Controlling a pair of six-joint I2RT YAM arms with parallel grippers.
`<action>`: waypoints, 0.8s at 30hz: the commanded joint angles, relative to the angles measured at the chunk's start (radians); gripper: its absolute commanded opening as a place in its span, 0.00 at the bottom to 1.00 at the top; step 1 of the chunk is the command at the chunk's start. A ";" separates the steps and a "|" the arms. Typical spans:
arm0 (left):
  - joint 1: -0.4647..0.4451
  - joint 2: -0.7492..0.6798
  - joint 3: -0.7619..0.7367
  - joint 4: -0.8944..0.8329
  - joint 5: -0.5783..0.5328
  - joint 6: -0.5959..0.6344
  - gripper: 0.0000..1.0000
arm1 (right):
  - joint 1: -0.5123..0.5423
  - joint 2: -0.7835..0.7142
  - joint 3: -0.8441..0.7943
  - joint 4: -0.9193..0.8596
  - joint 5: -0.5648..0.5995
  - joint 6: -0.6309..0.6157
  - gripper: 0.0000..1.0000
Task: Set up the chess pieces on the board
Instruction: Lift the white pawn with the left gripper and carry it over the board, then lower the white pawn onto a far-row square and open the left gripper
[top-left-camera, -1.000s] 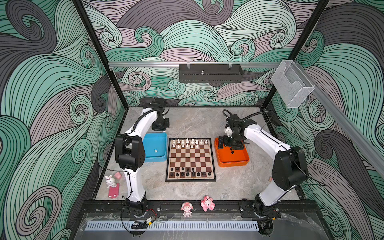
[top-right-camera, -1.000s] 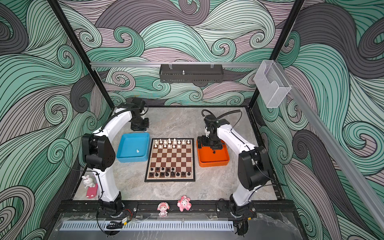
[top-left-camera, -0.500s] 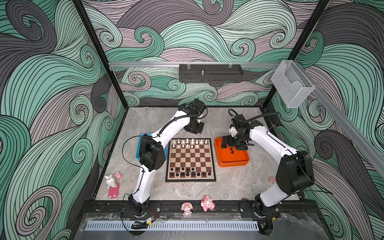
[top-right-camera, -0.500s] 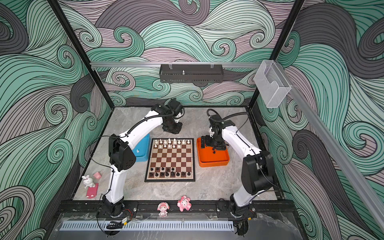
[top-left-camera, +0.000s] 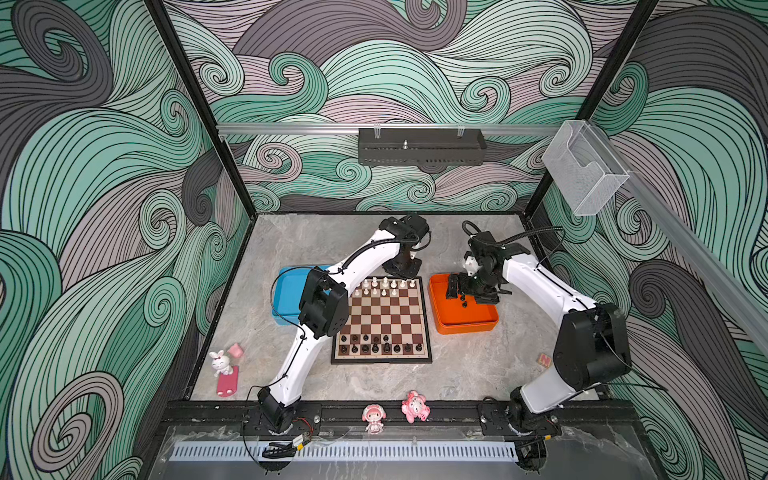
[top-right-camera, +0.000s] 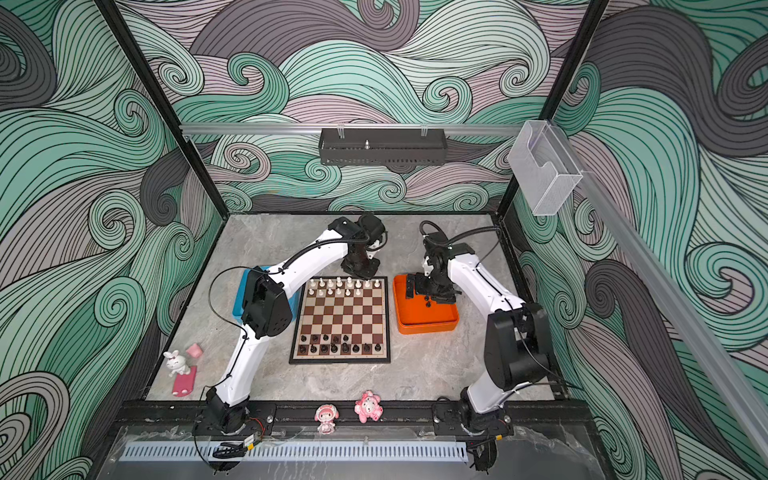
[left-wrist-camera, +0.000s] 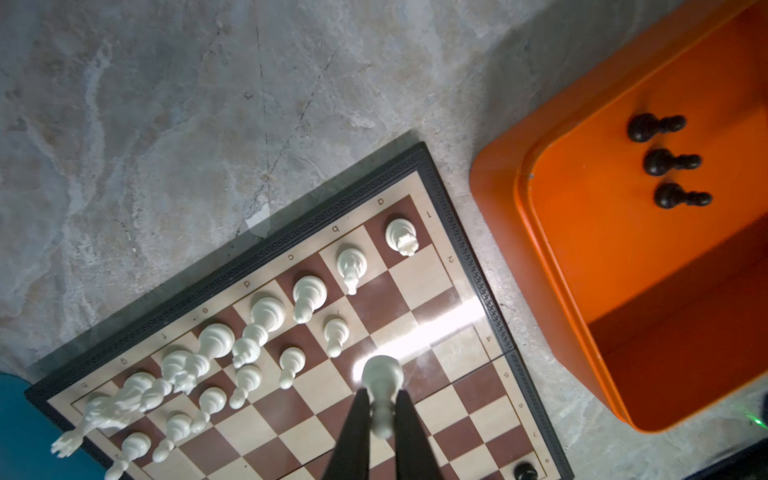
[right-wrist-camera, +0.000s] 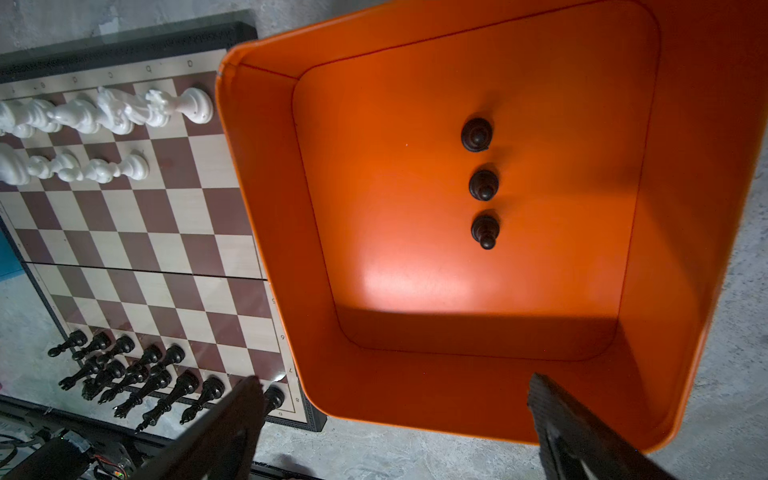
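- My left jaws are clamped on a white pawn (left-wrist-camera: 381, 388), held above the board (top-left-camera: 386, 318) beside the white pieces (top-left-camera: 388, 286).
- My right jaws gape wide over the orange tray (right-wrist-camera: 282, 187), where three black pawns (right-wrist-camera: 484, 185) sit.
- The board lies on the counter (top-left-camera: 332, 241).

Even bright overhead light; glare streak on board (left-wrist-camera: 419, 336); orange tray (right-wrist-camera: 415, 278) sheen; wrist views edge-stretched.

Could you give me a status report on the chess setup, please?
Left gripper shut on white pawn over board. Right gripper open over orange tray, three black pawns inside. Nothing blocking.
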 joint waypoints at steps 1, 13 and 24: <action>-0.008 0.034 0.035 -0.042 0.006 0.011 0.13 | -0.013 -0.027 -0.013 -0.003 -0.013 -0.014 0.99; -0.011 0.107 0.065 -0.052 0.025 0.010 0.14 | -0.039 -0.007 -0.020 0.009 -0.033 -0.027 0.99; -0.012 0.150 0.086 -0.055 0.026 0.019 0.14 | -0.055 0.005 -0.021 0.009 -0.046 -0.032 0.99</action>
